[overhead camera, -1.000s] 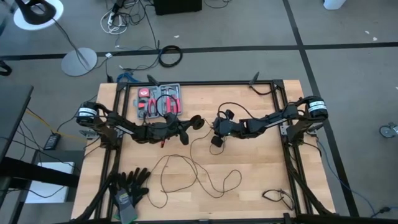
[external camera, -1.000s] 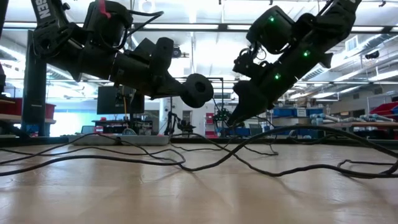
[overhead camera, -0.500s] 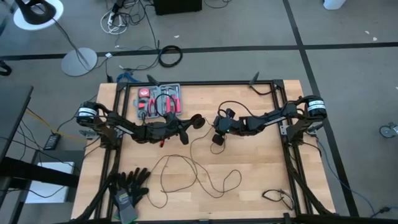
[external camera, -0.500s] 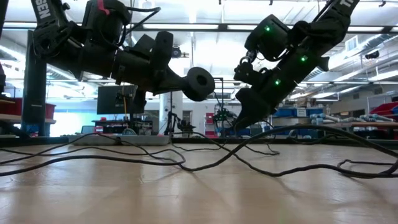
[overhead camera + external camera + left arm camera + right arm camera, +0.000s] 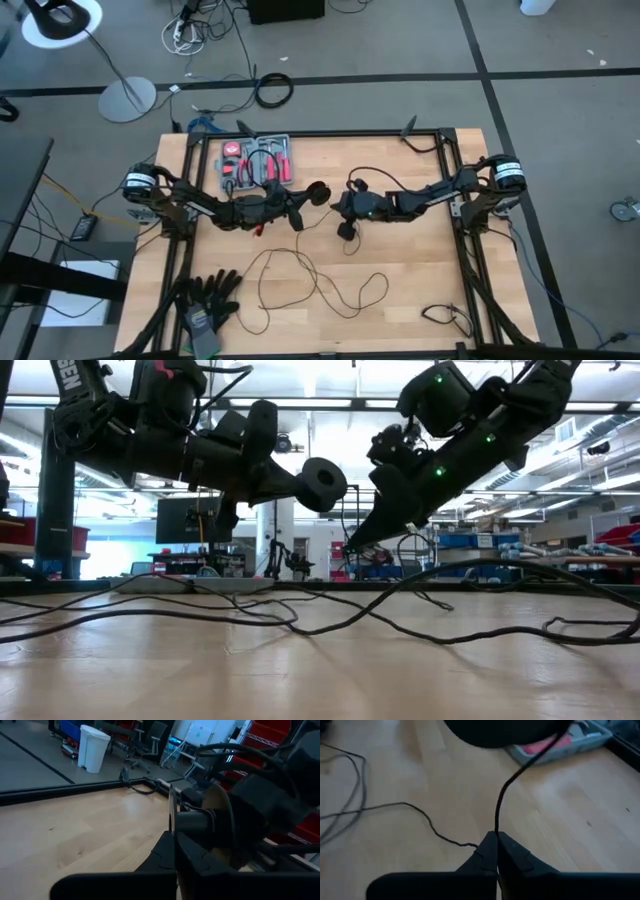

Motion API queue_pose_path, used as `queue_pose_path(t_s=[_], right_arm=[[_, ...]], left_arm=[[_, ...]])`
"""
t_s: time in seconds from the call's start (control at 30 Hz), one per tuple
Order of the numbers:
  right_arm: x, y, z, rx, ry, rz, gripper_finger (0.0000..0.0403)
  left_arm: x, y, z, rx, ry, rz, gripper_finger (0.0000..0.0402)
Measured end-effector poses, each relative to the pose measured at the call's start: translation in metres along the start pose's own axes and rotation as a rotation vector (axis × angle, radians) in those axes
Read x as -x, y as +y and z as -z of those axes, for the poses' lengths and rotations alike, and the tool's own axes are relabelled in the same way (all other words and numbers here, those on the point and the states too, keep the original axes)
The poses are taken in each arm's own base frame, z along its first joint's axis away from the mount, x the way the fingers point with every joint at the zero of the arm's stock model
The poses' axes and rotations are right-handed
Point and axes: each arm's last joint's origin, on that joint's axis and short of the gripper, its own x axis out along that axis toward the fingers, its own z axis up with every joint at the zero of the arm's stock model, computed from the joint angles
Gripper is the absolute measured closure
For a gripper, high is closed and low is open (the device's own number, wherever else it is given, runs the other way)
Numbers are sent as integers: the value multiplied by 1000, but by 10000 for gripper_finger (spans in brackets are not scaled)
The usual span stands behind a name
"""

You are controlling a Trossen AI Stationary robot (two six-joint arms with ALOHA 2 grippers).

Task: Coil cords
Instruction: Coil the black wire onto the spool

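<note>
A tool tray [image 5: 257,161] with red-handled pliers sits on the desk [image 5: 420,270] at 11 o'clock. Black gloves [image 5: 207,297] lie at 7 o'clock, a short plugged cable [image 5: 447,316] at 5 o'clock. Beyond 12 o'clock, a cable ring [image 5: 273,91] and lamp base [image 5: 127,99] rest on the floor.

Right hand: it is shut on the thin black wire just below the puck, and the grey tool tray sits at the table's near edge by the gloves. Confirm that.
One thing is wrong: the grey tool tray sits at the table's far edge, as the high view shows, well away from the gloves. The rest holds: the right hand is shut on the thin black wire just below the puck.
</note>
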Motion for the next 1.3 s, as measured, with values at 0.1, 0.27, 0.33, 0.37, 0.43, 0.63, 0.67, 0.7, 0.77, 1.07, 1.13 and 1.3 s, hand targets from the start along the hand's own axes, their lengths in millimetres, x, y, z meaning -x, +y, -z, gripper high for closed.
queue_pose_path(t_s=[0.1, 0.27, 0.33, 0.37, 0.43, 0.63, 0.67, 0.7, 0.77, 1.07, 1.13, 1.3], right_arm=[[2, 7, -3, -10, -33, -49, 402], [4, 16, -15, -20, -91, -84, 402], [4, 18, -23, -17, -105, -94, 402], [4, 19, -27, -12, -108, -96, 402], [4, 20, -33, 8, -113, -96, 402], [5, 25, -45, 36, -146, -115, 403], [5, 26, -46, 46, -151, -117, 403], [6, 26, -47, 54, -152, -117, 403], [6, 26, -48, 60, -155, -117, 403], [9, 20, -51, 66, -152, -98, 403], [12, 19, -54, 65, -152, -77, 403], [15, 14, -53, 70, -118, -54, 403]], left_arm=[[-1, -1, -1, 4, -11, -10, 402], [-7, -6, -6, 1, -19, -13, 402], [-10, -10, -7, -17, -2, -18, 402], [-12, -12, -6, -28, 13, -22, 402], [-16, -17, -6, -58, 46, -30, 402], [-20, -24, -4, -133, 114, -79, 402], [-20, -24, -3, -141, 127, -85, 402], [-20, -24, -2, -149, 140, -90, 402], [-20, -24, 0, -162, 167, -100, 402], [-17, -21, 10, -200, 267, -116, 402], [-15, -21, 13, -218, 293, -122, 402], [-14, -21, 15, -227, 307, -124, 402]])
